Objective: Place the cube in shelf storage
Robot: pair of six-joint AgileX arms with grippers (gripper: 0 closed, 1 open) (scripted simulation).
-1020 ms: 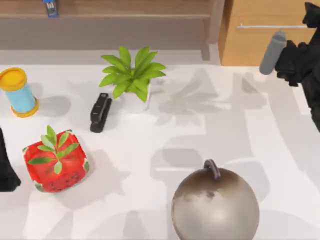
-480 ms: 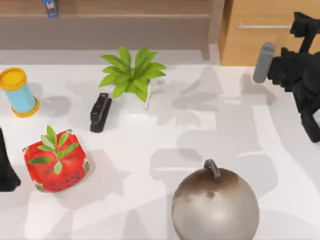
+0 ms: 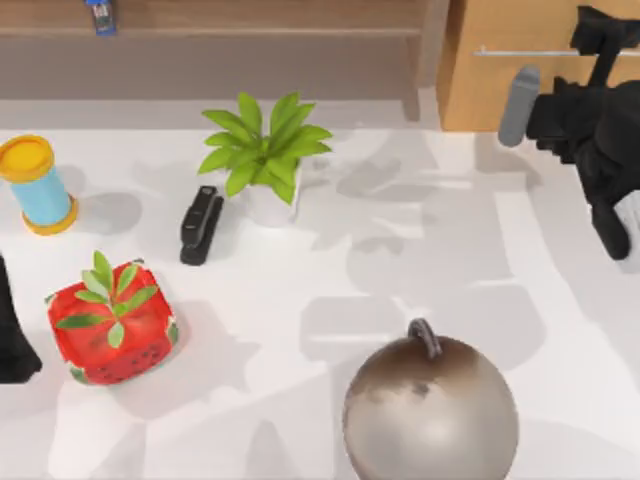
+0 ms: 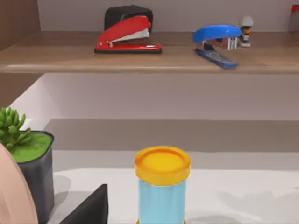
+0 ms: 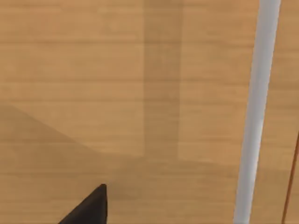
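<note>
Long light-brown wooden shelf storage (image 3: 250,15) along the table's far edge.

Shelf storage (image 3: 250,45) cut by top edge; left arm (image 3: 12,335) mostly cropped.

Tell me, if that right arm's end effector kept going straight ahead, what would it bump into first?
Most likely the wooden cabinet front, beside its silver handle; how far off it is, I can't tell.

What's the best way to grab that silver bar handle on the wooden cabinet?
Take the silver bar handle near its middle, coming straight at the wooden cabinet front and closing across the bar. It is a long, thin rod that seems to stand off the flat face. The right gripper hovers close before it; the left arm is parked at the top view's left edge.
</note>
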